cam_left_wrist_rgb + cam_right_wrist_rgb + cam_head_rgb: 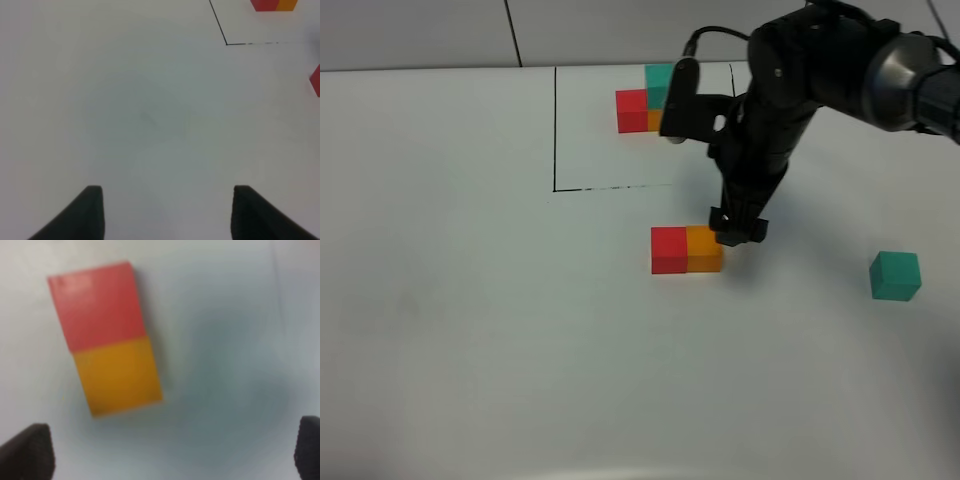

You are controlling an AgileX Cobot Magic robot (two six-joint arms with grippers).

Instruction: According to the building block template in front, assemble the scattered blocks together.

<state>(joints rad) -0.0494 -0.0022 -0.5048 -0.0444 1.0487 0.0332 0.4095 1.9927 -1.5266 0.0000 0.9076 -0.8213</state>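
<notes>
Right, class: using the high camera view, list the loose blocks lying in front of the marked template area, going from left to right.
red block → orange block → green block

The high camera overlooked the whole table point(470, 350). The right wrist camera hung close above the red block point(97, 305) and orange block point(120, 372), shared with it; the left one faced the far template point(274, 5).
</notes>
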